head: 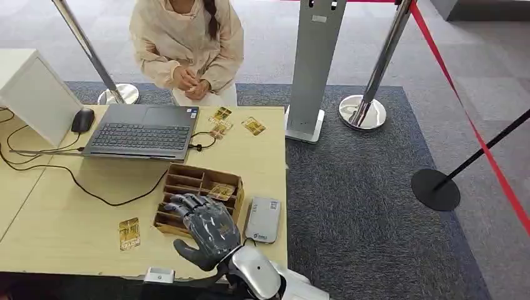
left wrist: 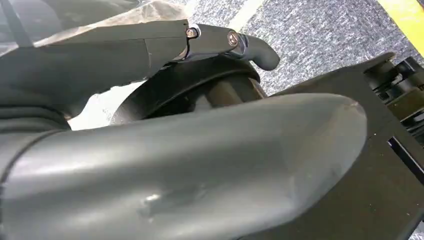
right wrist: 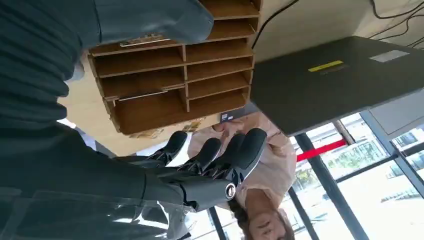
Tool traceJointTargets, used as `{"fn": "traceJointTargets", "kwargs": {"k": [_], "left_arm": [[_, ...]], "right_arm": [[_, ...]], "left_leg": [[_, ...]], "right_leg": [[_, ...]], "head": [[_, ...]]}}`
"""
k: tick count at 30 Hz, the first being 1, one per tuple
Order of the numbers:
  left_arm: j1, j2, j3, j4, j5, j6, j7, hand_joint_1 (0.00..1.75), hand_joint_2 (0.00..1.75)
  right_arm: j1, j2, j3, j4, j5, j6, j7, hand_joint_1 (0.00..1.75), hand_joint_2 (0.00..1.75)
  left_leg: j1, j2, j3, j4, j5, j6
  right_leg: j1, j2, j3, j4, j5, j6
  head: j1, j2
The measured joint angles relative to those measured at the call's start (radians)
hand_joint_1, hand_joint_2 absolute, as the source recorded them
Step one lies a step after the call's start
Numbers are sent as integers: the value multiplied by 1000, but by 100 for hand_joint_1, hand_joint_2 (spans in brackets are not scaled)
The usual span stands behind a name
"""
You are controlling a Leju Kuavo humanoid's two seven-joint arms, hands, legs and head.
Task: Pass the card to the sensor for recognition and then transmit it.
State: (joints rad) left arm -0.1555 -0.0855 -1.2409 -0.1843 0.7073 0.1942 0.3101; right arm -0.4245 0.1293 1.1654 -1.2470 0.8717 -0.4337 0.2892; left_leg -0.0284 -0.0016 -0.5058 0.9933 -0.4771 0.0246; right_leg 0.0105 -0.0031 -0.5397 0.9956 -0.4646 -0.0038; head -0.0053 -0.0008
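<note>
Right hand (head: 206,228) hovers over the wooden card organizer (head: 187,182) on the worktop (head: 75,234), fingers spread, holding nothing. A card (head: 222,190) lies in one organizer compartment; another card (head: 129,233) lies on the worktop near the hand. Card reader (head: 263,220) sits just beside the organizer. Left hand (left wrist: 150,150): open, holding nothing.

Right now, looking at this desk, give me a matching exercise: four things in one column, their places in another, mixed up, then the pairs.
Things:
1. grey card reader
2. mouse
3. wooden organizer
4. lone card

Places:
A. left of the laptop
B. under the right robot hand
C. at the table's right edge, beside the organizer
D. near the table's front edge, left of the organizer

Pairs: 1-C, 2-A, 3-B, 4-D
</note>
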Motion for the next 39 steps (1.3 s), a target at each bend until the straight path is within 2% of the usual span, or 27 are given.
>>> {"fn": "traceJointTargets", "kwargs": {"k": [5, 17, 30, 39], "left_arm": [[-2, 0, 0, 0, 0, -2, 0, 0, 0], [-3, 0, -2, 0, -3, -2, 3, 0, 0], [-4, 0, -5, 0, -13, -2, 6, 0, 0], [-7, -2, -6, 0, -17, -5, 13, 0, 0]], "right_arm": [[-4, 2, -2, 33, 18, 0, 36, 51, 175], [0, -5, -22, 102, 24, 0, 66, 49, 175], [10, -13, -34, 143, 33, -3, 74, 52, 175], [7, 1, -32, 159, 51, 0, 85, 54, 175]], "left_leg": [[0, 0, 0, 0, 0, 0], [0, 0, 0, 0, 0, 0], [0, 0, 1, 0, 0, 0], [0, 0, 1, 0, 0, 0]], "right_leg": [[0, 0, 0, 0, 0, 0], [0, 0, 0, 0, 0, 0], [0, 0, 0, 0, 0, 0], [0, 0, 0, 0, 0, 0]], "head": [[0, 0], [0, 0], [0, 0], [0, 0]]}}
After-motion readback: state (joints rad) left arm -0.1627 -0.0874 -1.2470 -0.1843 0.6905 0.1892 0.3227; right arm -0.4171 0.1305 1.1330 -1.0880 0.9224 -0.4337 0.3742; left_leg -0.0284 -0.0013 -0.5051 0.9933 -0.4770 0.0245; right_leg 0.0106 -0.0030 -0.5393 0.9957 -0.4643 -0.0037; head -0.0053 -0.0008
